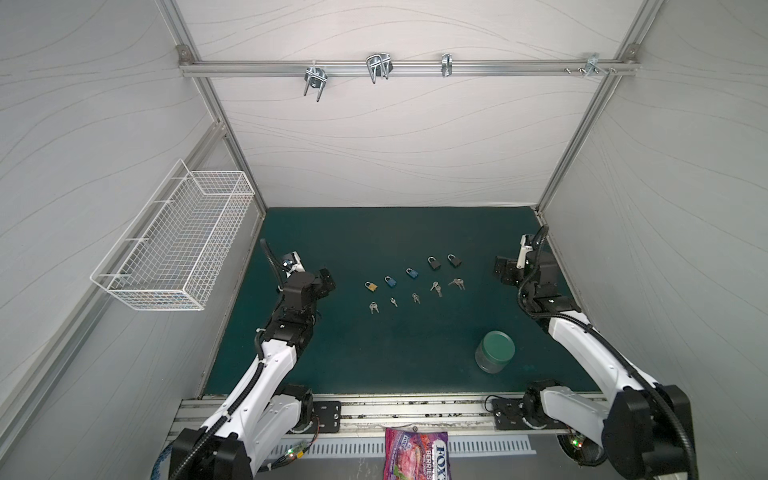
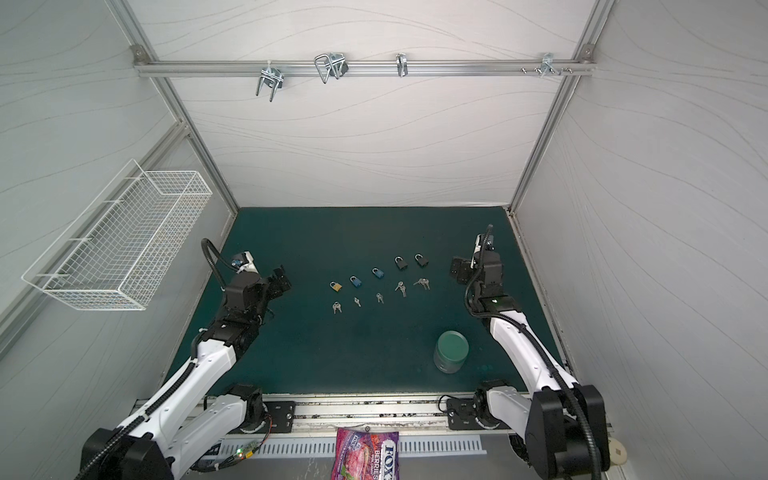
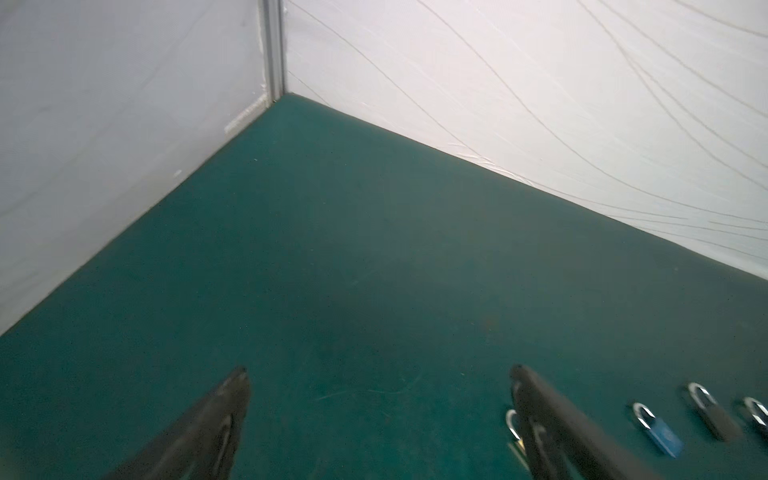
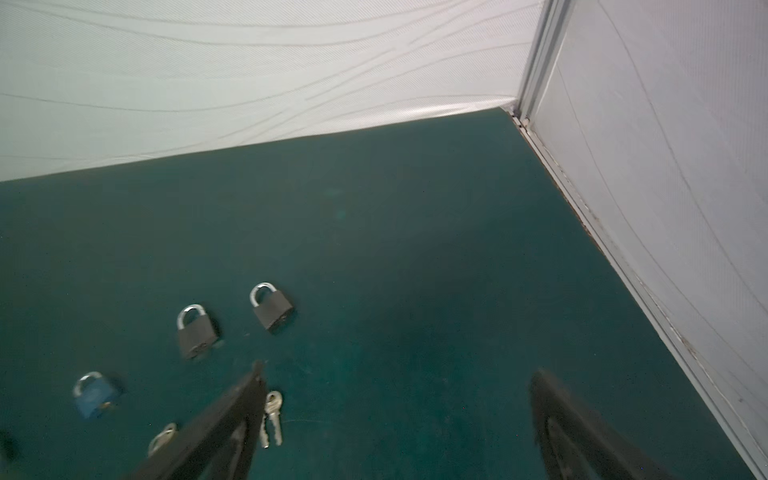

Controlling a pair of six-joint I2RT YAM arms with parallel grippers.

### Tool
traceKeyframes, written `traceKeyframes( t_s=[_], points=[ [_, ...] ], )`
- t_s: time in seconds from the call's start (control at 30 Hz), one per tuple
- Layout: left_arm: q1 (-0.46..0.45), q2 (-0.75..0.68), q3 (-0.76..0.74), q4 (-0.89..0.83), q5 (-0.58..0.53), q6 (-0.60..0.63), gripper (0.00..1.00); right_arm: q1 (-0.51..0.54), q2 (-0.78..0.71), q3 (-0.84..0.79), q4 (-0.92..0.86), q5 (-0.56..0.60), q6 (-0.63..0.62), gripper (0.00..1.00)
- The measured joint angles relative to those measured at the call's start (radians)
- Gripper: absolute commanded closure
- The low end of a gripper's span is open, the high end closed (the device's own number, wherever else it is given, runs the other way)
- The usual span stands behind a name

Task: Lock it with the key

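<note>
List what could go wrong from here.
1. The two black padlocks look alike and their key sets lie close together: the wrong key could be tried.
2. Keys lie flat on the mat; the open right hand may slip off them.
3. The right arm could knock the jar.

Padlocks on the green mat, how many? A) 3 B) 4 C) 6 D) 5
D: in a top view five lie in a diagonal row: gold padlock, left blue padlock, right blue padlock, left black padlock, right black padlock.
</note>
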State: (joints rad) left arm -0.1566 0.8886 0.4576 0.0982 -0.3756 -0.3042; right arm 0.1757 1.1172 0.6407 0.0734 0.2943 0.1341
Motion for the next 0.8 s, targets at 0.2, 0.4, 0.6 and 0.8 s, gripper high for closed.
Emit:
traceKeyframes(
  t_s=[0.2, 0.4, 0.6, 0.8],
  points=[
    [0.013, 0.046, -0.08, 0.089, -0.076, 0.091, 0.02, -0.008, 0.115, -0.064, 0.117, 0.02, -0.086, 0.01],
    [0.015, 0.213, -0.129, 0.257, -0.091, 0.147, 0.01, -0.026, 0.217, -0.121, 0.232, -0.006, -0.135, 0.01],
    [0.037, 0.344, -0.159, 0.438, -0.057, 0.199, 0.01, -0.048, 0.28, -0.151, 0.347, -0.071, -0.146, 0.01],
    [0.116, 0.457, -0.135, 0.555, 0.048, 0.222, 0.01, -0.089, 0.303, -0.154, 0.418, -0.162, -0.15, 0.01]
  ],
)
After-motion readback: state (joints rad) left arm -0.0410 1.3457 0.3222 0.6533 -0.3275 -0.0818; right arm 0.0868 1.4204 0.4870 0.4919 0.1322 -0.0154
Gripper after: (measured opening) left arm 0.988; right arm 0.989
